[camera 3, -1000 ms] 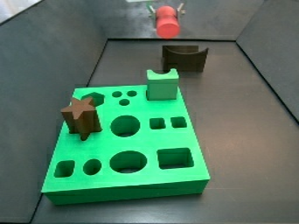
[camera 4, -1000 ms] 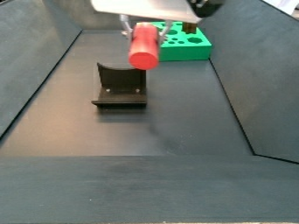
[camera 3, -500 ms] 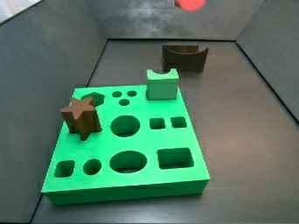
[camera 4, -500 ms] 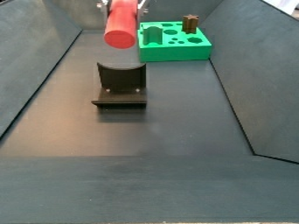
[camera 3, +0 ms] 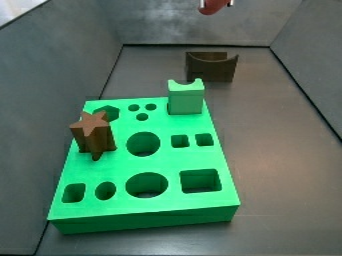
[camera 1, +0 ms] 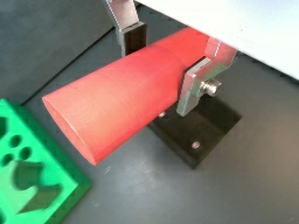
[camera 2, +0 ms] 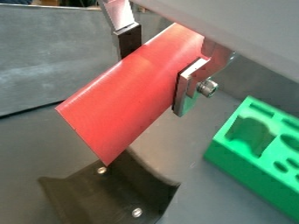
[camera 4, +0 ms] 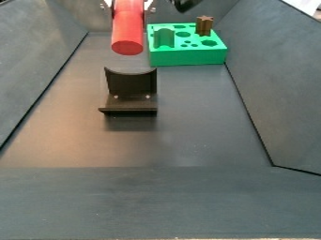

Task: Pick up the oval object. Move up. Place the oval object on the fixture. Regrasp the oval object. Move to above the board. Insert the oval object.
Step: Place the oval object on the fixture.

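The oval object [camera 1: 122, 96] [camera 2: 131, 87] is a smooth red rod, and in both wrist views my gripper [camera 1: 163, 61] [camera 2: 158, 59] is shut on it, silver fingers [camera 1: 197, 83] pressed on either side. A side view shows the rod [camera 4: 127, 28] held lengthwise high above the fixture [camera 4: 128, 91], a dark block with a U-shaped notch. In another side view only the rod's lower end [camera 3: 214, 5] shows at the upper edge, above the fixture [camera 3: 211, 66]. The bright green board [camera 3: 144, 160] lies in front of the fixture.
A brown star-shaped peg [camera 3: 91, 132] stands in the board's left side and a light green notched block [camera 3: 185, 95] at its far edge. Dark sloping walls [camera 4: 44, 75] enclose the floor. In a wrist view the fixture [camera 2: 117, 197] lies right below the rod.
The rod has risen with the gripper: it now sits almost out of one side view's upper edge. It has also shifted a little sideways above the fixture.
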